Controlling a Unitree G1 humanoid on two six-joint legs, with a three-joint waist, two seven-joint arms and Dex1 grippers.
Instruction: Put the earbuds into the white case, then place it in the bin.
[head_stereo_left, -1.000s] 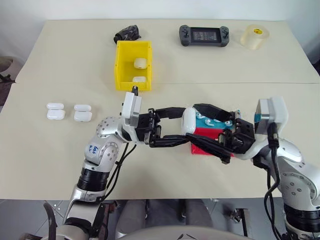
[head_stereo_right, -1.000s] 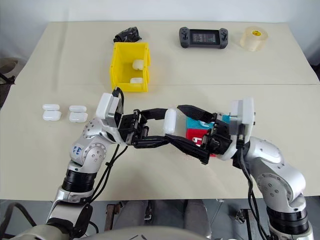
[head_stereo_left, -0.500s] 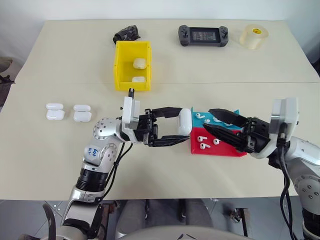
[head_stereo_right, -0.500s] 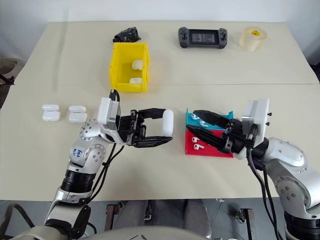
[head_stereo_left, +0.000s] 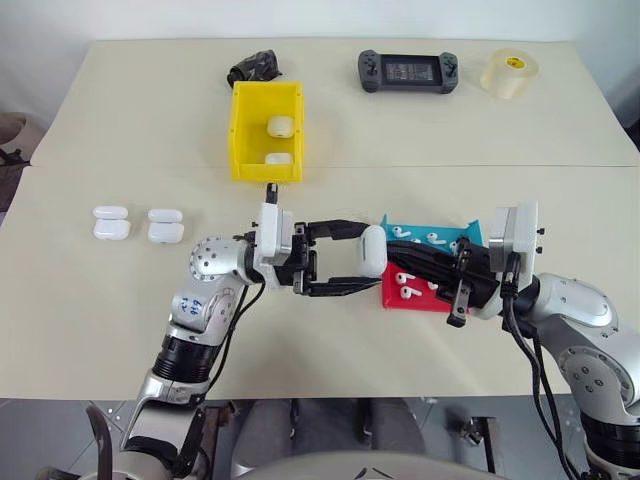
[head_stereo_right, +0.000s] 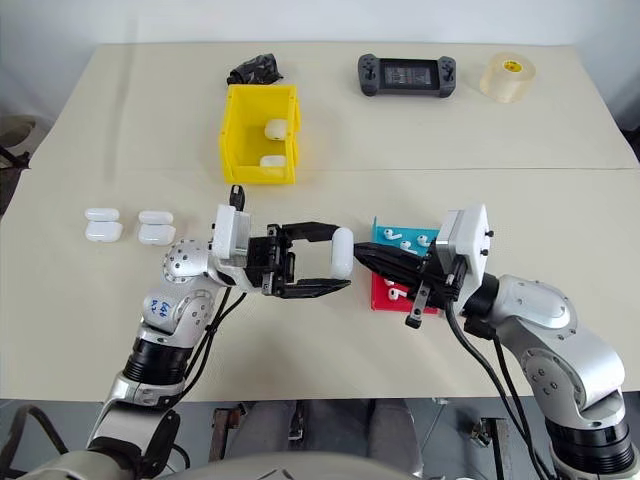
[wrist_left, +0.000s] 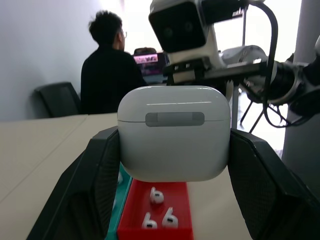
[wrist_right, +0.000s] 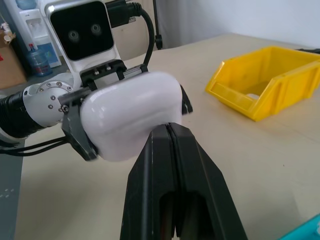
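My left gripper (head_stereo_left: 362, 256) is shut on the white case (head_stereo_left: 373, 250), held off the table with its lid closed; its fingers (wrist_left: 100, 170) clamp the case (wrist_left: 174, 140) from both sides. My right gripper (head_stereo_left: 392, 256) is shut, and its joined tips (wrist_right: 168, 129) press against the edge of the case (wrist_right: 130, 112). Below them, loose earbuds (head_stereo_left: 405, 286) lie in the red tray (head_stereo_left: 420, 303), and more earbuds (head_stereo_left: 432, 238) in the blue tray (head_stereo_left: 450, 240). The yellow bin (head_stereo_left: 240, 130) stands farther back, with two white cases inside.
Two open white cases (head_stereo_left: 110, 222) (head_stereo_left: 165, 226) lie at the left of the table. Along the far edge are a black bundle (head_stereo_left: 253, 67), a game controller (head_stereo_left: 408, 71) and a tape roll (head_stereo_left: 510, 73). A person (wrist_left: 110, 70) sits in the background.
My right gripper stood open around the case, pulled back to the right while closing, and is now shut with its tips at the case. The left gripper keeps hold of the case.
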